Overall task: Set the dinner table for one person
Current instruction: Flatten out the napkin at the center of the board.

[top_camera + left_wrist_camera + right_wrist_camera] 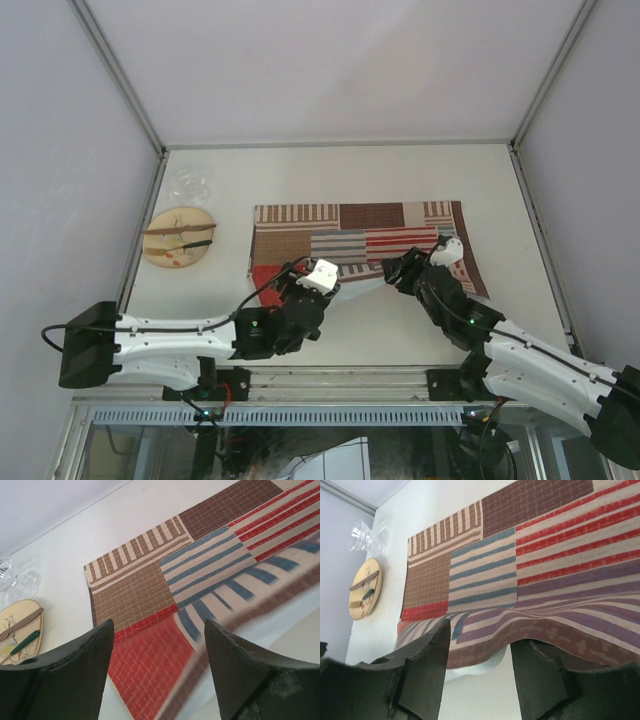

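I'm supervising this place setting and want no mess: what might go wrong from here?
The near edge of the placemat is lifted and rippled, so it may settle with a fold. The left gripper and right gripper both have open fingers right at that edge; pulling away might snag and drag it. The plate carries loose utensils and sits close to the glass, so lifting it may spill them or knock the glass.

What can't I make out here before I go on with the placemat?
- Near edge of the placemat: top view, partly hidden behind the left gripper and right gripper; left wrist view, blurred.
- Items on the plate: top view, too small; left wrist view, cut off by the frame edge and the left gripper.
- The glass: top view, faint; left wrist view, cut off at the left edge.
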Controlling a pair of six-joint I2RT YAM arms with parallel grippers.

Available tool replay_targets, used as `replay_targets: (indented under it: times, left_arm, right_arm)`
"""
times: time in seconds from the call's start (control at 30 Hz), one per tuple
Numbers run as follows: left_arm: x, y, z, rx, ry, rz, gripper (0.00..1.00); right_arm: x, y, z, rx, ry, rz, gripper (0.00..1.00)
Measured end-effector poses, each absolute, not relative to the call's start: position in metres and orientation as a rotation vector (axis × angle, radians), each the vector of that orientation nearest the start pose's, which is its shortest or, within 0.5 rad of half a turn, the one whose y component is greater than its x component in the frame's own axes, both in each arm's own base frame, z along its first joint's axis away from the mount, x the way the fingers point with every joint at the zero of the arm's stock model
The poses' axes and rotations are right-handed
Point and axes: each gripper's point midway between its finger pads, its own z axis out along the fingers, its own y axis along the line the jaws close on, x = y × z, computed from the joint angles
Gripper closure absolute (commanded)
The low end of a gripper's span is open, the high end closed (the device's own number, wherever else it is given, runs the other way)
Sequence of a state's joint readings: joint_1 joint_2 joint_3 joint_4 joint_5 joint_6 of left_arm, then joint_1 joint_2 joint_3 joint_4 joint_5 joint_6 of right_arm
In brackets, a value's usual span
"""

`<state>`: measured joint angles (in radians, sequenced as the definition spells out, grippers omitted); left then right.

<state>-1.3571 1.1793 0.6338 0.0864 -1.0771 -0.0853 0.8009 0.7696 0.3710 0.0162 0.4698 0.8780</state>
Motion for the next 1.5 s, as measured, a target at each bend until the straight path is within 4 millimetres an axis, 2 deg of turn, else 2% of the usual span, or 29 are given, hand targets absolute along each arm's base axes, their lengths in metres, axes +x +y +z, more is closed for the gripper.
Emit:
replay_targets:
  times: [0.23, 0.3, 0.47, 0.57, 0.63, 0.8, 0.93, 0.97, 1.03, 1.07, 1.1, 1.2, 1.27, 1.33, 1.4, 1.5]
  left_arm:
    - [0.205, -0.228, 0.189, 0.490, 1.712, 0.053, 0.21]
    - [0.204, -0.222, 0.196, 0.478, 1.708, 0.043, 0.21]
    - [0.204, -0.214, 0.204, 0.456, 1.697, 0.042, 0.21]
    - [0.205, -0.214, 0.202, 0.468, 1.697, 0.068, 0.21]
    - [0.205, -0.215, 0.198, 0.481, 1.700, 0.085, 0.20]
    - [0.207, -0.216, 0.199, 0.484, 1.692, 0.097, 0.20]
    - [0.211, -0.215, 0.204, 0.471, 1.681, 0.105, 0.20]
    - [0.214, -0.213, 0.205, 0.464, 1.680, 0.110, 0.20]
    - [0.220, -0.210, 0.207, 0.441, 1.680, 0.114, 0.20]
    - [0.223, -0.208, 0.208, 0.428, 1.680, 0.117, 0.20]
    - [0.227, -0.206, 0.210, 0.411, 1.682, 0.117, 0.20]
    - [0.235, -0.203, 0.211, 0.379, 1.686, 0.110, 0.20]
    - [0.236, -0.204, 0.212, 0.375, 1.686, 0.101, 0.20]
    - [0.236, -0.205, 0.211, 0.384, 1.688, 0.096, 0.20]
    - [0.235, -0.206, 0.209, 0.397, 1.693, 0.094, 0.20]
    - [0.234, -0.209, 0.207, 0.405, 1.706, 0.068, 0.20]
  right_arm:
    - [0.220, 0.184, 0.135, 0.338, 2.000, 0.697, 0.46]
    - [0.209, 0.190, 0.136, 0.303, 2.022, 0.721, 0.41]
    - [0.187, 0.211, 0.161, 0.231, 2.025, 0.828, 0.40]
    - [0.176, 0.225, 0.182, 0.205, 2.006, 0.908, 0.40]
    - [0.168, 0.233, 0.187, 0.187, 2.010, 0.939, 0.40]
    - [0.144, 0.253, 0.171, 0.120, 2.080, 0.951, 0.41]
    - [0.132, 0.258, 0.154, 0.090, 2.119, 0.889, 0.46]
    - [0.133, 0.257, 0.152, 0.102, 2.119, 0.873, 0.50]
    - [0.140, 0.250, 0.149, 0.145, 2.104, 0.821, 0.67]
    - [0.145, 0.246, 0.147, 0.168, 2.095, 0.793, 0.87]
    - [0.150, 0.242, 0.146, 0.196, 2.087, 0.768, 1.00]
    - [0.174, 0.230, 0.138, 0.308, 2.063, 0.719, 1.00]
    - [0.191, 0.218, 0.123, 0.388, 2.058, 0.682, 1.00]
    - [0.205, 0.203, 0.100, 0.448, 2.077, 0.623, 1.00]
    - [0.211, 0.194, 0.076, 0.473, 2.118, 0.560, 1.00]
    - [0.217, 0.197, 0.057, 0.478, 2.169, 0.545, 1.00]
